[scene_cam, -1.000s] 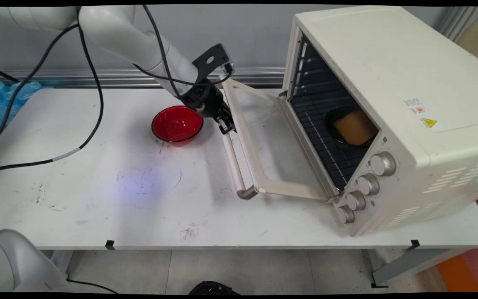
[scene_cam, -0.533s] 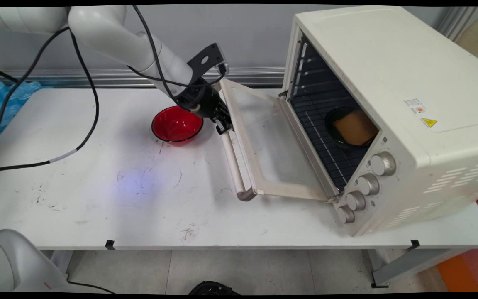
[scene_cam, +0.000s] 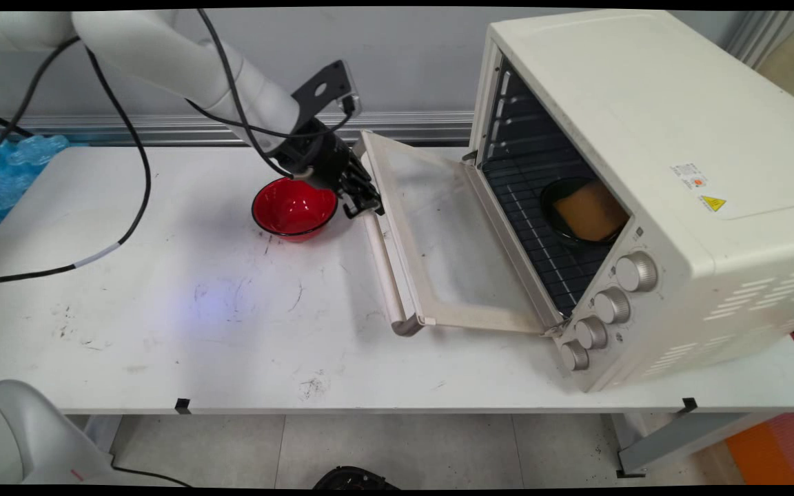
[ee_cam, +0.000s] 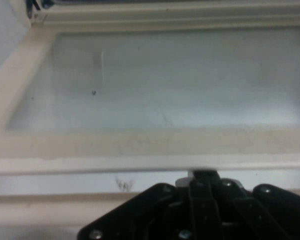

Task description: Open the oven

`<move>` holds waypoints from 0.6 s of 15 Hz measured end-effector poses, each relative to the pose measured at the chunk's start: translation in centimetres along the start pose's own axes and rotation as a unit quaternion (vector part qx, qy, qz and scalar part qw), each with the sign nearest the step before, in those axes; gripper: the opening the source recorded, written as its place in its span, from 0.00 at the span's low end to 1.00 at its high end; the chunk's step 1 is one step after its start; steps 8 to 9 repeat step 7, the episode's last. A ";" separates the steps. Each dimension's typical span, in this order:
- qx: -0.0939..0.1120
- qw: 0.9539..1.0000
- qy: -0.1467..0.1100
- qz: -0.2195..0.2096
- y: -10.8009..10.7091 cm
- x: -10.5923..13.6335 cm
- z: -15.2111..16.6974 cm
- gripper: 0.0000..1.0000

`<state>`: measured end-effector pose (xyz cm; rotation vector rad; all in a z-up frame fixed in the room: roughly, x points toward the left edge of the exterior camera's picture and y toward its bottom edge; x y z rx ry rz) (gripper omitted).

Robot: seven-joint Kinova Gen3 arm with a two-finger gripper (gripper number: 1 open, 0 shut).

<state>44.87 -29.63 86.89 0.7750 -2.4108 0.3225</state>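
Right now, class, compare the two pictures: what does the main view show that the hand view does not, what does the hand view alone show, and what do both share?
Only the main view shows the red bowl on the white table, the oven body with its four knobs, and the dark dish on the rack inside. Only the hand view shows the gripper from behind, its black linkage filling the bottom edge. Both show the open oven door with its glass pane, the door handle along its free edge, and the gripper at that handle's far end.

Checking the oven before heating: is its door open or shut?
Open: the oven door hangs folded down, baring the rack and a dish inside.
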 end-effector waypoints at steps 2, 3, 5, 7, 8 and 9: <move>0.000 1.000 -0.001 0.005 0.0 -0.2 -1.0 0.00; 0.001 1.000 -0.002 0.008 0.0 -0.3 -1.6 0.00; 0.002 1.000 -0.005 0.011 0.1 -0.4 -2.6 0.00; 0.003 1.000 -0.007 0.015 0.1 -0.5 -3.7 0.00; 0.003 1.000 -0.007 0.015 0.1 -0.5 -3.7 0.00; 0.003 1.000 -0.007 0.015 0.1 -0.5 -3.7 0.00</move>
